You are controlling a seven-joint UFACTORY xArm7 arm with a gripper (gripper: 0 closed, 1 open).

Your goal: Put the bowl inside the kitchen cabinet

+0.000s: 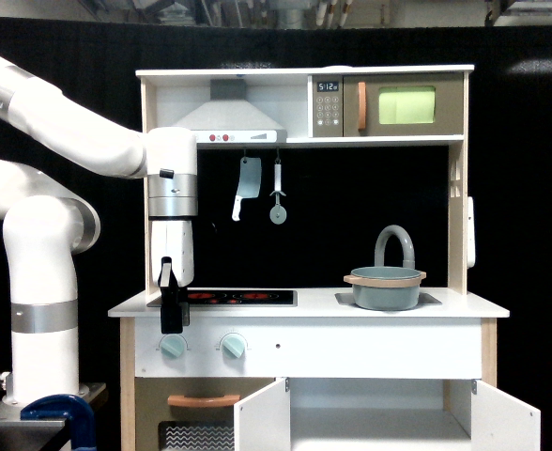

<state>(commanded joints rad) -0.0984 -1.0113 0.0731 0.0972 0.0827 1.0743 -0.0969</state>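
Note:
The grey-teal bowl [385, 287] with a tan rim band sits in the sink on the exterior view's right side of the counter, in front of the grey faucet [394, 245]. The kitchen cabinet [379, 413] below the sink stands with both white doors swung open, and its white inside shows. My gripper [171, 319] hangs at the counter's left front edge, far from the bowl, just above a teal knob. Its dark fingers look close together with nothing seen between them, but I cannot tell whether they are shut.
A hob [234, 297] lies on the counter next to the gripper. A toy cleaver [246, 186] and a utensil [278, 194] hang above. The microwave [403, 105] is at upper right, the oven with a tan handle [204, 400] at lower left. A blue clamp [58, 413] sits by the arm's base.

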